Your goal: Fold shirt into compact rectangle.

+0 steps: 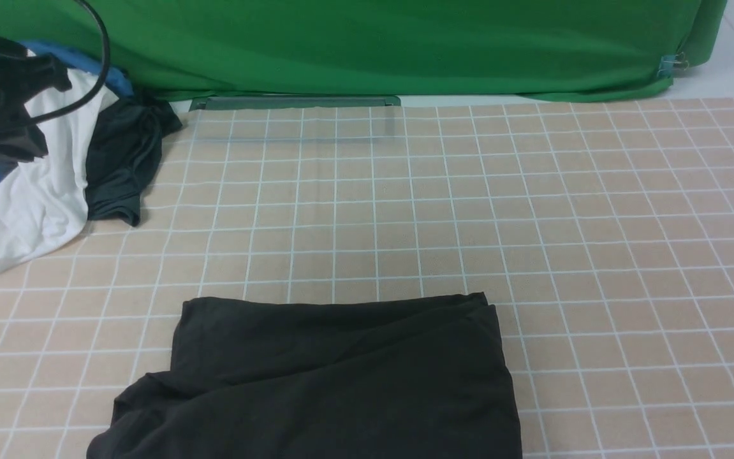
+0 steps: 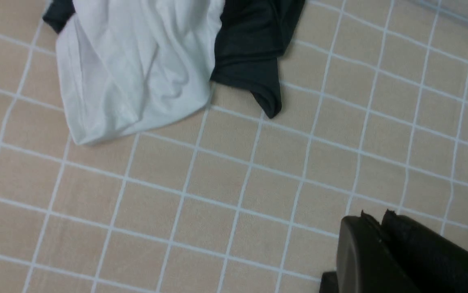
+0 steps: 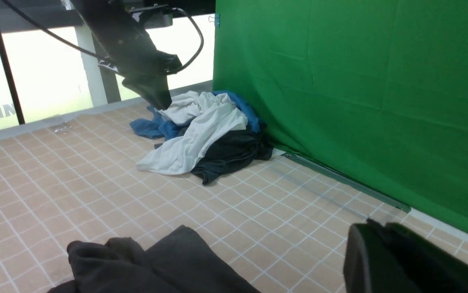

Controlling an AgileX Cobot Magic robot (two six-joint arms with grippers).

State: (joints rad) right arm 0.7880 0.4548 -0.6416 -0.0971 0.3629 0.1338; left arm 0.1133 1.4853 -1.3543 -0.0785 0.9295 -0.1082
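Shirt (image 1: 328, 382): black, folded into a rough rectangle, flat on the table (image 1: 532, 223) at the near middle, cut off below by the front view's edge. Far edge straight, close along a grid line. Right edge straight too, with stacked layers showing at the far right corner. Near left corner untidy: a lower layer bulging out leftward past the upper one, soft creases running across. Touched by neither claw.

Table under a beige cloth with a white grid.

Right claw (image 3: 380, 226): seen only in its own wrist view, blurred, raised above the table and apart from the shirt. Fingers together, no gap visible between the tips, nothing held.

Left claw (image 2: 376, 215): fingers (image 2: 421, 252) pressed together, empty. Hanging over the far left of the table, by the pile (image 1: 54, 146) of clothes. In the right wrist view, tip over the top of the white garment (image 1: 35, 204); contact or not, impossible to tell.

Pile at the far left corner, well apart from the shirt. White garment spilling nearest, toward the robot. Dark grey garment (image 1: 124, 159) touching it on the right. Blue garment (image 1: 86, 64) behind and under both. Black cable (image 1: 102, 57) looping above.

Behind the table, a green backdrop (image 1: 405, 44) draped down to the far edge, a grey strip (image 1: 296, 102) at its foot, a clip (image 1: 673, 64) at its right corner.
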